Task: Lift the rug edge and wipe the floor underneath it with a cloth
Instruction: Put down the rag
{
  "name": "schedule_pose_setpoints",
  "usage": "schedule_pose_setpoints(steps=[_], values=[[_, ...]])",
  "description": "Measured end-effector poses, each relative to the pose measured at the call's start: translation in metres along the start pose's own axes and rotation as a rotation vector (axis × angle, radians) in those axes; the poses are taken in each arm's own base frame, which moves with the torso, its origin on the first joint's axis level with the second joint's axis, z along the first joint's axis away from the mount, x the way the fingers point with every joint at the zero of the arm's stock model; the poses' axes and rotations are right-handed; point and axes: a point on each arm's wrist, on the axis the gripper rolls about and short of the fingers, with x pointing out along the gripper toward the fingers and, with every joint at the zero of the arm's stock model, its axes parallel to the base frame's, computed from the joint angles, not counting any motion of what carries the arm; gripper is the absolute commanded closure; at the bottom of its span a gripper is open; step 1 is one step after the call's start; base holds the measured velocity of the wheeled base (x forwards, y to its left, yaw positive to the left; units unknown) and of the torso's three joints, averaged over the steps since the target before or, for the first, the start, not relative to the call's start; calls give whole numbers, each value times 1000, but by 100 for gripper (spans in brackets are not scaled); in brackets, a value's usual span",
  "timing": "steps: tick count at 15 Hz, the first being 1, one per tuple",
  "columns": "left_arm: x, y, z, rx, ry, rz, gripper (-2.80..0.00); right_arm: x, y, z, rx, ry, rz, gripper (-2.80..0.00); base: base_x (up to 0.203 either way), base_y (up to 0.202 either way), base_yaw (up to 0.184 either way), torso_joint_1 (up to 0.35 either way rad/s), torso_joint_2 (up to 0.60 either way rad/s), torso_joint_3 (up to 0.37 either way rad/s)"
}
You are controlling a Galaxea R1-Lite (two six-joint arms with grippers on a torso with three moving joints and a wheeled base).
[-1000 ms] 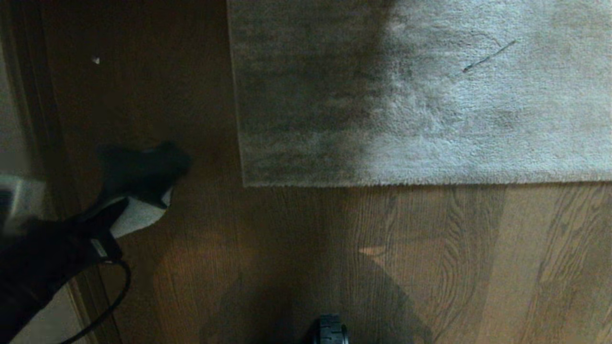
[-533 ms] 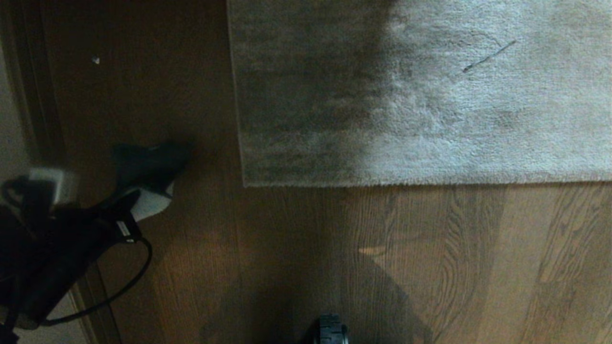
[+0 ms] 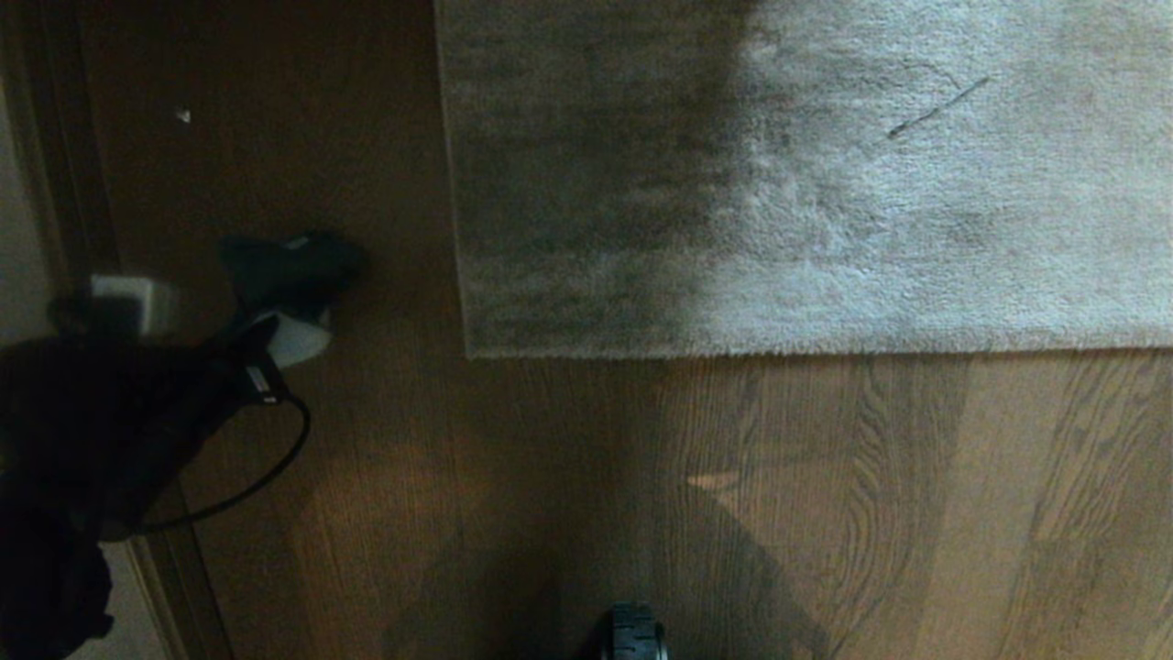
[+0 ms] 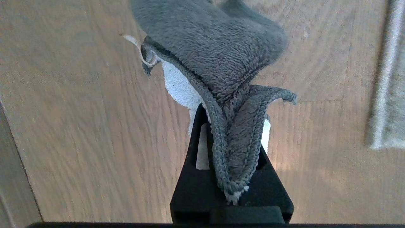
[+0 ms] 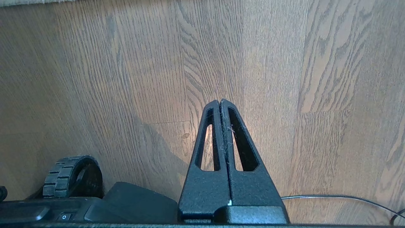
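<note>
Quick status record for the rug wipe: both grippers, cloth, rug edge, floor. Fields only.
left gripper: shut on the cloth, held over bare floor beside the rug's left side
cloth: grey and white, pinched between the fingers, loose end hanging past the tips
right gripper: shut, empty, above bare floor
rug edge: lying flat, not lifted
floor: wood planks; the part under the rug is covered

We lose the rug (image 3: 806, 174) past the head view's top and right borders. Left of the rug, the left gripper (image 4: 229, 152) is a dark blur; its fingertips sit buried in the cloth (image 4: 218, 57), itself not cropped.
</note>
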Motion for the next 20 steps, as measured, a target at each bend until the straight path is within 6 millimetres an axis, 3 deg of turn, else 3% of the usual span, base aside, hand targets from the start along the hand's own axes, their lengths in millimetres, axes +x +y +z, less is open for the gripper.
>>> schedule_pose_setpoints(steps=[4,8,9,15,20], values=[[17,16,3,30,-36,44,0,0,0,0,0,0,0,0,0,0,0,0,0,0],[19,37,-1,42,-25,112,0,0,0,0,0,0,0,0,0,0,0,0,0,0],[19,39,-3,42,-20,121,-280,0,0,0,0,0,0,0,0,0,0,0,0,0],[15,41,-8,38,7,128,-280,0,0,0,0,0,0,0,0,0,0,0,0,0],[1,35,-9,33,32,115,-280,0,0,0,0,0,0,0,0,0,0,0,0,0]])
